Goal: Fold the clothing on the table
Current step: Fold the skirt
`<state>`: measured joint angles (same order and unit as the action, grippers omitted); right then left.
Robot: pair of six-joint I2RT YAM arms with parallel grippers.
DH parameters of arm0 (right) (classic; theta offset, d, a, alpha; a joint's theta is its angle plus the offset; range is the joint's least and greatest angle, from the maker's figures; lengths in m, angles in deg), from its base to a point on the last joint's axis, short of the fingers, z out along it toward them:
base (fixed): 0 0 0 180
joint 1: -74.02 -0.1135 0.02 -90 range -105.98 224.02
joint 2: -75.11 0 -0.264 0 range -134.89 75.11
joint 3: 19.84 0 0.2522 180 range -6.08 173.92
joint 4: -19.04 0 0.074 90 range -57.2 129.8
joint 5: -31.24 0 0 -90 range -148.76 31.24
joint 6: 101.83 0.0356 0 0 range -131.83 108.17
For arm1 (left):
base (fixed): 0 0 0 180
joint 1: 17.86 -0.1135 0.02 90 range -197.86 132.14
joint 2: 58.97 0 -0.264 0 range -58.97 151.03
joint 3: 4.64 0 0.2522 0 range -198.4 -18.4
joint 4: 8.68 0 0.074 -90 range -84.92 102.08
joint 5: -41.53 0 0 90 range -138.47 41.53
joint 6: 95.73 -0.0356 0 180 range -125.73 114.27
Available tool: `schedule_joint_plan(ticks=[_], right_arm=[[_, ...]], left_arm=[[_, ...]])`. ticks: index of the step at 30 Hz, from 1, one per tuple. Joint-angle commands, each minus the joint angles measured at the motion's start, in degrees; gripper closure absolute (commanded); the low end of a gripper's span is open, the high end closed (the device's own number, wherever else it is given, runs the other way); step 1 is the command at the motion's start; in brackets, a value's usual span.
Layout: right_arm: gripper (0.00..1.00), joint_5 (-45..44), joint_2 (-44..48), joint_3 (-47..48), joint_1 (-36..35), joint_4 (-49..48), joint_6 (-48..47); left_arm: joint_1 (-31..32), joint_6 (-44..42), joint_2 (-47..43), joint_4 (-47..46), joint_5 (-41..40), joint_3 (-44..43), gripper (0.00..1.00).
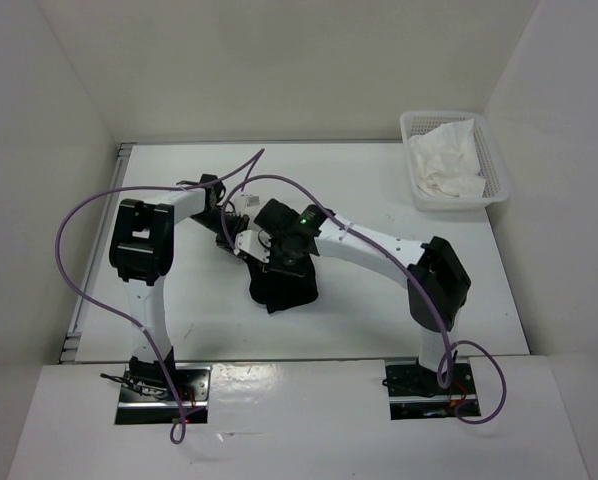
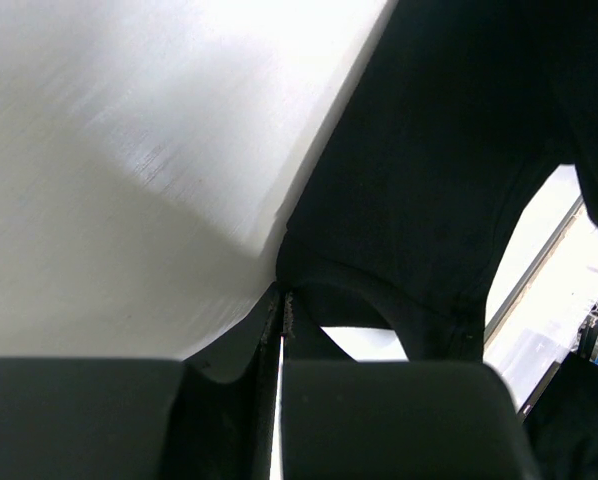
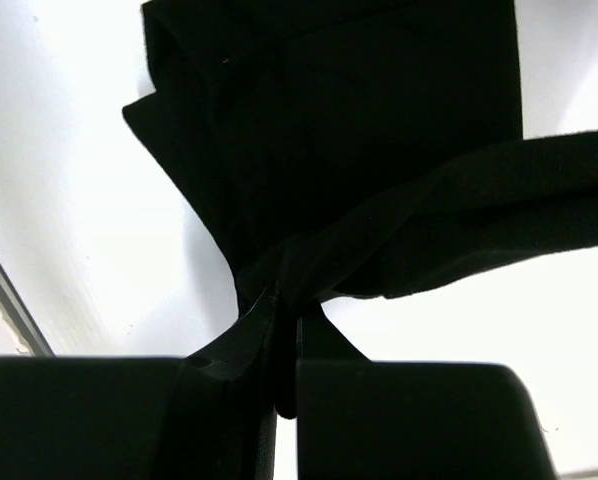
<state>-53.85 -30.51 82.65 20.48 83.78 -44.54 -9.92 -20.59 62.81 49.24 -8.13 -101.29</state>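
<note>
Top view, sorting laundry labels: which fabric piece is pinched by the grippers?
The black clothing at mid-table, pinched by the left gripper and right gripper; the white cloth lies apart in the far-right basket.

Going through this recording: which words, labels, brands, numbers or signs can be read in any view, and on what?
None can be read in any view.
The clothing is plain black, and the table, the basket and the white cloth are unmarked.
The green light on the right arm is a lamp, not text.
</note>
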Motion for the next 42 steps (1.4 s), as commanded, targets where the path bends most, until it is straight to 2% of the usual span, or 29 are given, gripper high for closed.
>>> schedule_joint_plan(ticks=[1,9,12,14,18,22,25,27,28,31,32,33,35,36,37,38,41,42], right_arm=[[1.0,1.1,-0.5,1.9,-1.6,1.0,0.1],[1.0,1.7,-1.1,2.4,-4.4,0.4,1.2],[0.87,1.7,-1.7,2.9,-5.8,-0.1,1.9],[0.68,2.2,-1.7,2.9,-6.5,-0.8,3.2],[0.5,6.0,-2.7,6.1,-7.0,-0.8,4.6],[0.45,9.7,-4.7,12.8,-7.0,1.7,5.1],[0.43,8.9,-3.9,16.4,-7.0,3.4,5.1],[0.43,6.4,-2.2,16.4,-6.3,4.0,5.1],[0.43,5.3,-0.1,15.9,-4.8,4.0,5.1],[0.37,1.4,5.1,12.1,0.7,3.5,5.1],[0.31,-0.1,6.7,10.6,2.5,3.5,5.1],[0.31,-1.3,8.4,7.1,4.4,2.6,5.1],[0.21,-4.4,13.9,2.6,10.6,0.1,5.1],[0.16,-5.6,15.9,-2.3,13.0,-1.0,5.6],[0.13,-6.5,17.8,-4.7,15.5,-3.4,6.5],[0.08,-7.0,21.7,-9.1,21.2,-4.6,6.5],[0.07,-8.5,29.5,-14.9,30.1,-9.4,10.1],[0.03,-8.5,31.5,-18.3,35.6,-10.5,11.0]], left_arm=[[-0.3,-2.3,1.1,0.0,-4.6,0.3,1.0],[-0.3,-2.3,1.1,0.0,-4.6,0.8,1.0],[-0.3,-2.3,1.1,0.0,-4.6,0.8,1.0],[-0.3,-2.3,1.1,0.0,-4.0,0.8,1.0],[-0.3,-2.3,1.1,0.0,-3.5,1.3,1.0],[-0.3,-2.3,0.6,0.0,-3.5,1.3,1.0],[-0.3,-2.3,-0.6,0.0,-3.5,1.3,0.94],[-1.0,-2.3,-1.9,0.0,-3.5,1.3,0.87],[-2.0,-2.3,-2.4,0.0,-3.5,1.3,0.75],[-5.9,-2.3,-6.3,0.8,-3.5,1.9,0.51],[-7.1,-2.9,-7.4,1.4,-3.5,1.9,0.4],[-8.5,-3.4,-10.0,1.4,-3.5,1.9,0.33],[-12.9,-4.0,-13.0,3.2,-4.2,1.9,0.23],[-14.6,-4.0,-16.4,3.2,-5.2,1.9,0.14],[-16.3,-4.7,-18.1,4.6,-5.7,1.9,0.11],[-20.0,-5.4,-21.7,5.4,-6.2,2.4,0.05],[-27.0,-4.8,-28.1,4.9,-6.2,4.0,0.01],[-28.4,-4.0,-33.2,3.0,-6.2,6.8,0.01]])
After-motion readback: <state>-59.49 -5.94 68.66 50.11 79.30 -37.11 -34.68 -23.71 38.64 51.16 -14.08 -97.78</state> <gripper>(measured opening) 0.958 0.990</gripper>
